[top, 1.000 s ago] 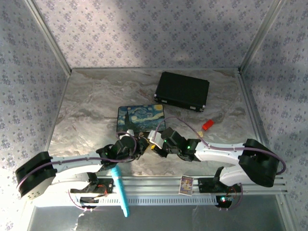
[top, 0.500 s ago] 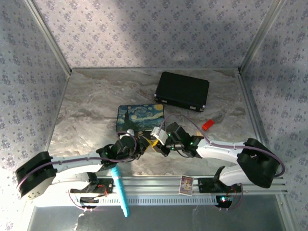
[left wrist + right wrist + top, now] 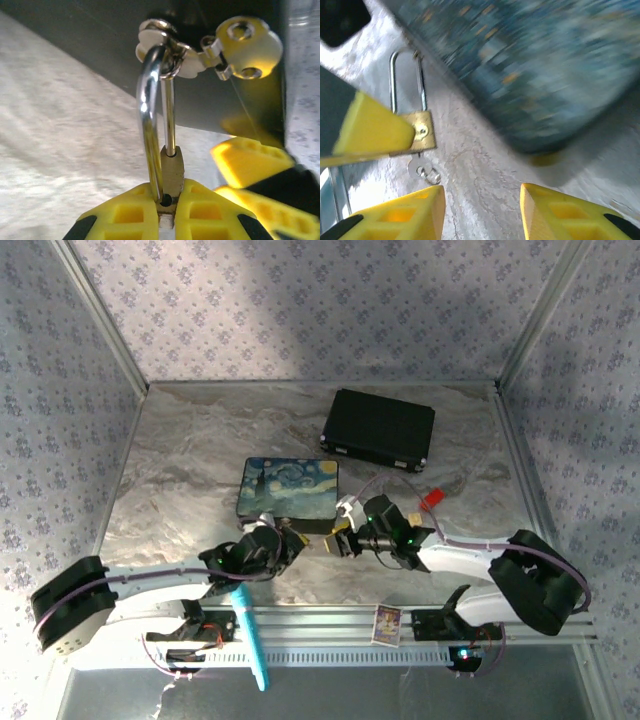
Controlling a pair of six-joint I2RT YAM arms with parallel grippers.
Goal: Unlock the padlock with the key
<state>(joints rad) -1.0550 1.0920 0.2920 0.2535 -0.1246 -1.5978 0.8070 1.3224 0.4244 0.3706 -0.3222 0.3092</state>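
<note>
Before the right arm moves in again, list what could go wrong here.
1. The right gripper is open and empty. A small silvery piece, possibly the key, sits right by the base of the padlock and could be knocked away.
2. The left gripper is shut on the padlock, whose shackle threads the latch of the painted box; any pull may drag the box.
3. Both grippers are close together, so they could collide.

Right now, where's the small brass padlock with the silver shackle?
The padlock sits clamped in the left gripper, low in the left wrist view, shackle looped through the painted box's latch.
</note>
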